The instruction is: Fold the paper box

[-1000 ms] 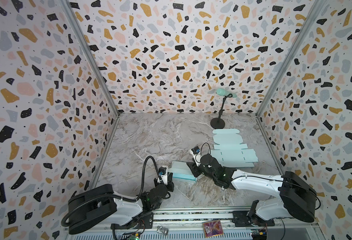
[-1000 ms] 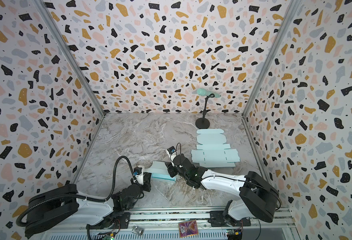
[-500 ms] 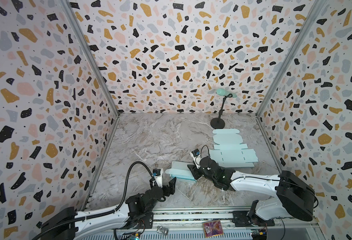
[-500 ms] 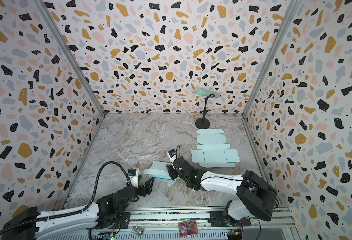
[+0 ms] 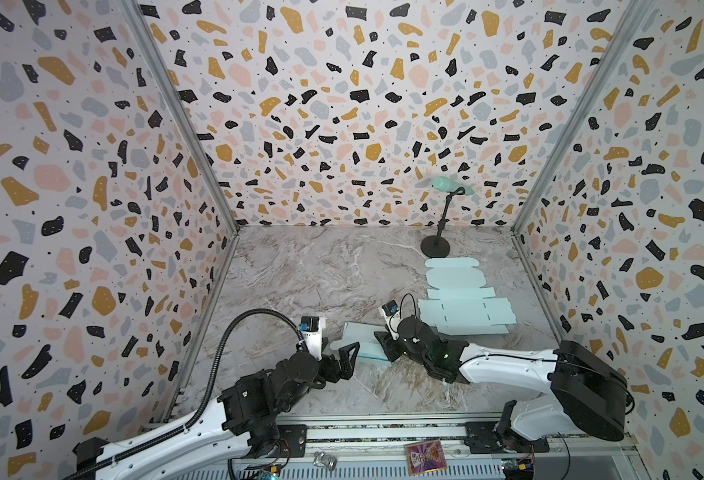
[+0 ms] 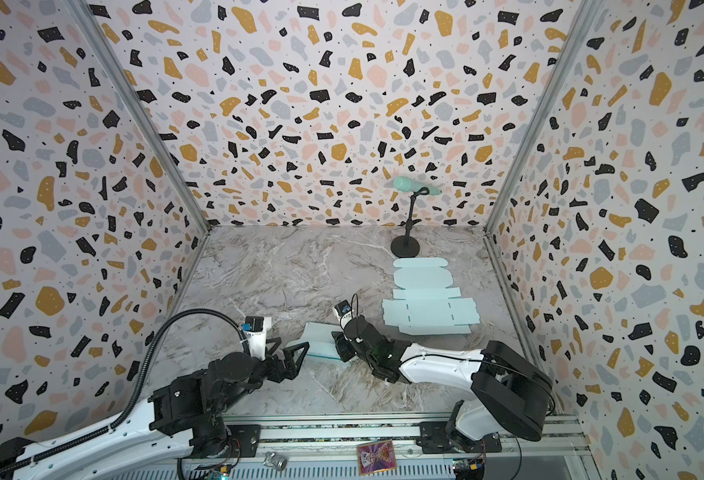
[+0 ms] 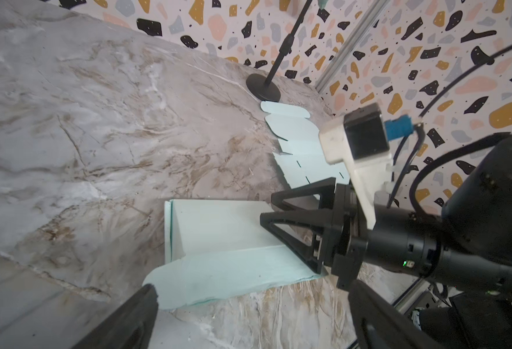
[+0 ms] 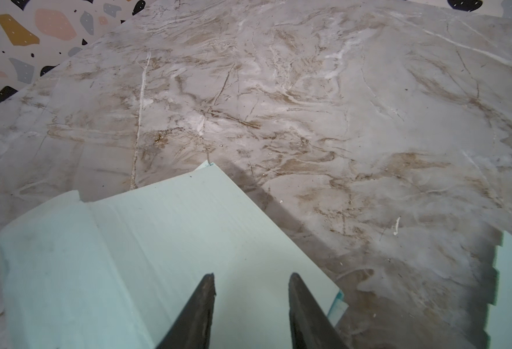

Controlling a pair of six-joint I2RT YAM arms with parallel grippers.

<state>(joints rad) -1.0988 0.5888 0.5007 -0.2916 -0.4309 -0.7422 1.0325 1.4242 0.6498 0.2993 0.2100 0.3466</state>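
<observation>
We see the paper box (image 5: 358, 341) near the front middle of the worktop (image 5: 300, 270), between the two arms. It is pale mint card, matte and faintly ribbed, only partly folded: one broad panel tilts up from a crisp crease, a thin doubled wall stands along one side, and a long flap with a rounded end sticks up off the marble-patterned surface.

The left fingers (image 7: 127, 320), black and wedge-shaped, are spread wide and released. One tip hovers clear of the flap's rounded end.

The right fingers (image 8: 306, 311), open triangular frames, stand partly apart over the tilted panel at the box's right end. We cannot tell whether they pinch the card or merely rest on it.

Farther back on the right lies a flat sheet (image 5: 466, 311) of the same mint card, with scalloped flaps and short slits. Beyond it stands a thin black stand (image 5: 436, 248) on a round base. The walls (image 5: 342, 104) are speckled terrazzo.
</observation>
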